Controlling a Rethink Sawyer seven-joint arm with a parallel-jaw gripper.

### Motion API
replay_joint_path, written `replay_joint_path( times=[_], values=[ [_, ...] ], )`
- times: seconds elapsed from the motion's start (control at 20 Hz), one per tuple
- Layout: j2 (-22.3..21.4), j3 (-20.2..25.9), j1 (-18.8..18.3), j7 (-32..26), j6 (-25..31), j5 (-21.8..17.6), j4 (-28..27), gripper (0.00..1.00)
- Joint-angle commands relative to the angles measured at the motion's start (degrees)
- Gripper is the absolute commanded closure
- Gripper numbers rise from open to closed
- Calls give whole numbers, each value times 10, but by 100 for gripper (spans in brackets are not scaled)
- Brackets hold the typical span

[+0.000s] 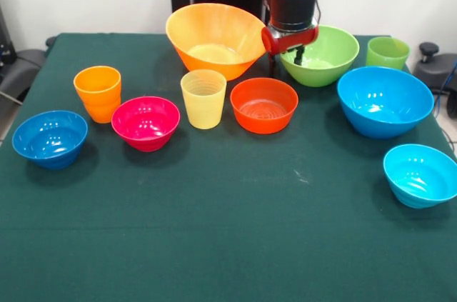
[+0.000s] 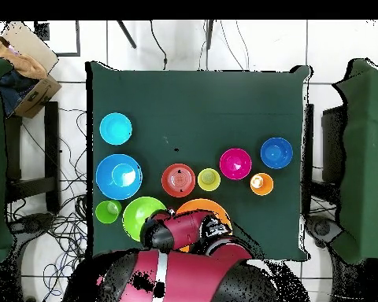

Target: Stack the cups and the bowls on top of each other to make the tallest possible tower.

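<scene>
All cups and bowls stand apart on the green table (image 1: 214, 230), all upright but the big yellow-orange bowl, which tilts against my gripper; nothing is stacked. My gripper (image 1: 285, 61) hangs open and empty at the back, astride the left rim of the light green bowl (image 1: 325, 56), just behind the orange-red bowl (image 1: 264, 104). The pale yellow cup (image 1: 203, 98) stands left of the orange-red bowl. Further left are the magenta bowl (image 1: 146, 122), the orange cup (image 1: 98, 93) and the small dark blue bowl (image 1: 50, 138). On the right are the green cup (image 1: 388, 52), the big blue bowl (image 1: 385, 101) and the small cyan bowl (image 1: 421, 173).
In the overhead view my arm (image 2: 176, 236) covers part of the yellow-orange bowl (image 2: 201, 205). A cardboard box (image 2: 27, 67) and cables lie off the table. Green cloth shows along the table's side away from the robot (image 2: 200, 102).
</scene>
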Motion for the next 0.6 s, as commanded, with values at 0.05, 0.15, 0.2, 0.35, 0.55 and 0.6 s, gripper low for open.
replay_joint_path(
  times=[0.05, 0.15, 0.2, 0.35, 0.55, 0.6],
  values=[
    [57, 25, 5, 62, -32, -9, -91, 0],
    [56, 28, 4, 64, -39, -10, -89, 100],
    [55, 31, 1, 62, -31, -9, -89, 100],
    [49, 39, -3, 52, 1, -6, -90, 100],
    [44, 35, 2, 49, 10, -6, -91, 100],
    [40, 37, 3, 48, 14, -5, -89, 100]
  ],
)
